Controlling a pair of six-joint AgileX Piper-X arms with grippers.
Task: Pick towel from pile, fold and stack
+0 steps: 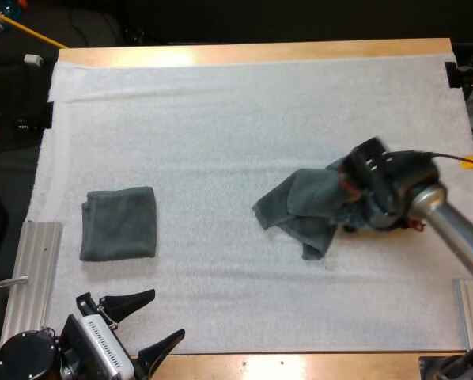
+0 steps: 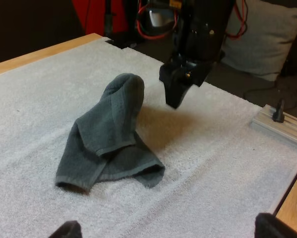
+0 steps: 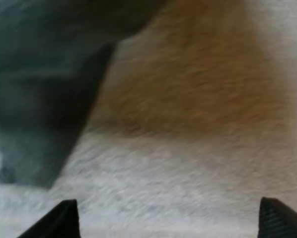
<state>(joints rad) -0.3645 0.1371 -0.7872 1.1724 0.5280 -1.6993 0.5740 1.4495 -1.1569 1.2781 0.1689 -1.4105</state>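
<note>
At the near left corner of the white mat (image 1: pixel 221 119), my left gripper (image 1: pixel 168 313) hovers with its fingers spread wide and nothing between them. Just beyond it the folded towel (image 1: pixel 118 223) lies flat and square, well apart from the work. Right of centre sits the crumpled towel (image 1: pixel 304 210), bunched into a hump with one hemmed flap trailing toward the near edge. My right gripper (image 3: pixel 172 218) hangs low at that towel's right side, fingers parted and empty, with the cloth just off one fingertip.

I judge the step in hand to be the pick. To do it well, the right gripper should:
- shift over the cloth
- come down on a hemmed corner or edge, not on the hump's middle
- pinch a single layer, so the towel hangs open when lifted and spreads flat for folding

Grabbing the bunched mass would probably drag it up in a wad.

Count: two dark grey-green towels, one folded and one crumpled, and two grippers, on one wooden bench (image 1: pixel 260 51).
</note>
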